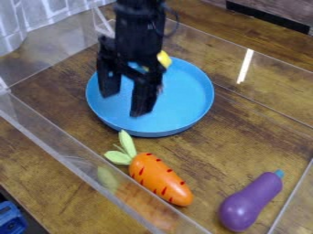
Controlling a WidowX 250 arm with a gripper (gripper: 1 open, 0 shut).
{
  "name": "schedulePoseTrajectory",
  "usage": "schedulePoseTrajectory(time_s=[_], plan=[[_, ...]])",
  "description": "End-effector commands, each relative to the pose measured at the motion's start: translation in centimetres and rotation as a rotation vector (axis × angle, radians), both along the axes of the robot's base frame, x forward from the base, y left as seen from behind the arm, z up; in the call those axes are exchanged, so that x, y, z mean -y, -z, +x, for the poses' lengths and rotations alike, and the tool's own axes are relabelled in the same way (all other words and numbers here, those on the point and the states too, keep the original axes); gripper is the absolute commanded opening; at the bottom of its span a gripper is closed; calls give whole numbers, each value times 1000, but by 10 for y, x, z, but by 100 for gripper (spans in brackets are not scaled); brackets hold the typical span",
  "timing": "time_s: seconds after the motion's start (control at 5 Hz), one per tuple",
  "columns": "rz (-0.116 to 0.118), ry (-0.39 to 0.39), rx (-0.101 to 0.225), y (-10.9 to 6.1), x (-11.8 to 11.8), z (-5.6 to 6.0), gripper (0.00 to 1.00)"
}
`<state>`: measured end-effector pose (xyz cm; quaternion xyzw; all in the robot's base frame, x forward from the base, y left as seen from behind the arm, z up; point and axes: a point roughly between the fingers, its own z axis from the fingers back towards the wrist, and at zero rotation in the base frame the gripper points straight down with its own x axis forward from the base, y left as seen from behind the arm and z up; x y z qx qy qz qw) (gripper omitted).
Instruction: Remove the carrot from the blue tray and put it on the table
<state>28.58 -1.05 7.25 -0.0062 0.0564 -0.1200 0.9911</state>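
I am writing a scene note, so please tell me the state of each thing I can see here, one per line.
carrot: lying on the table, outside the tray, untouched.
blue tray: flat on the table, a yellow lemon at its far side.
eggplant: lying on the table, right of the carrot.
hand: open, holding nothing, above the tray.
table: bears tray, carrot, eggplant.

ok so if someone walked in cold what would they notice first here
Probably the black gripper, jaws open, hanging over the bright blue tray at upper centre, which holds no carrot. Next the orange carrot with its green top, lying on the dark wood table in front of the tray. A purple eggplant lies at lower right.
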Motion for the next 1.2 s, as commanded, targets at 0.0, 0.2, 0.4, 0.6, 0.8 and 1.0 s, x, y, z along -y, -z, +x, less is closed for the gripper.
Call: schedulePoseTrajectory(time_s=[0.0,0.2,0.4,0.6,0.8,1.0], plan=[[13,98,91,-6,18,-10,100],[27,161,102,12,40,-12,100],[34,227,105,25,64,-11,100],[50,252,112,37,84,-5,100],[50,255,131,41,84,1,100],[47,250,137,42,78,5,100]])
